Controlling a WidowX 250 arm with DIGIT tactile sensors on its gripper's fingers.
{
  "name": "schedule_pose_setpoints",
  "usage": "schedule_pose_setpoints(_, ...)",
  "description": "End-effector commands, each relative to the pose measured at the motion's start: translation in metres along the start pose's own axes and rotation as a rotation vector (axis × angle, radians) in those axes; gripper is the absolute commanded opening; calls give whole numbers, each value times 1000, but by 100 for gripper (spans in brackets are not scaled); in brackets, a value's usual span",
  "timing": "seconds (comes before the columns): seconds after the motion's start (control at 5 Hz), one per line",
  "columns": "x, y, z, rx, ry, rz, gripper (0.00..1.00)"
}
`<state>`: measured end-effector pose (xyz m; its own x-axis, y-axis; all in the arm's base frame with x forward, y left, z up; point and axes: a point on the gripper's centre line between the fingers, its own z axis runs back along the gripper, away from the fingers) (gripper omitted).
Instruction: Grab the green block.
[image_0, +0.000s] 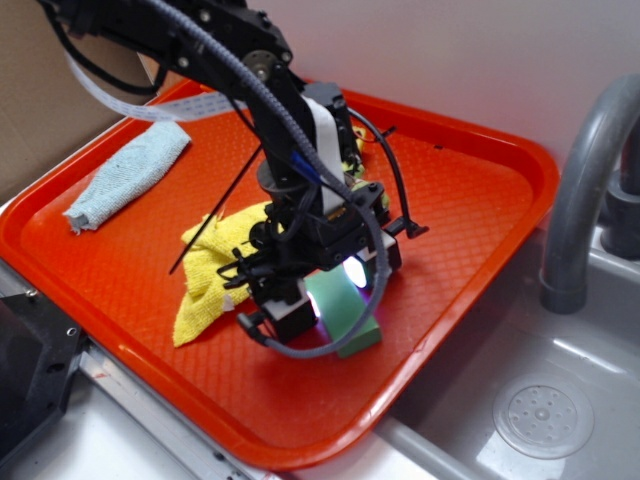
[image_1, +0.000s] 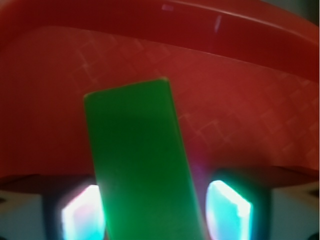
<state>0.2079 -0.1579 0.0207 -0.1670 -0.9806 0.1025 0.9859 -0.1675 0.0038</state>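
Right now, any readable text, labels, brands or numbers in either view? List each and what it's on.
None readable in either view.
green block: plain faces, no print.
orange tray: only an embossed grid pattern, no lettering.
gripper: glowing pads, no label that can be read.
blue cloth and yellow cloth: no tags visible.
sink drain cover: raised dots only, no characters.

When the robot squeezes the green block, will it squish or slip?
Probably no squish: the green block keeps straight edges and sharp corners, so it looks stiff. Its matte, smooth faces might slip a little between the fingers. Being flat, it shouldn't roll on the tray.
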Motion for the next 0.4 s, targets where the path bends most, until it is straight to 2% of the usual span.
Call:
schedule_pose_setpoints(0.0, 7, -25, 4, 17, 24, -9, 0)
schedule_pose_setpoints(0.2, -13, -19, 47, 48, 84, 239, 0)
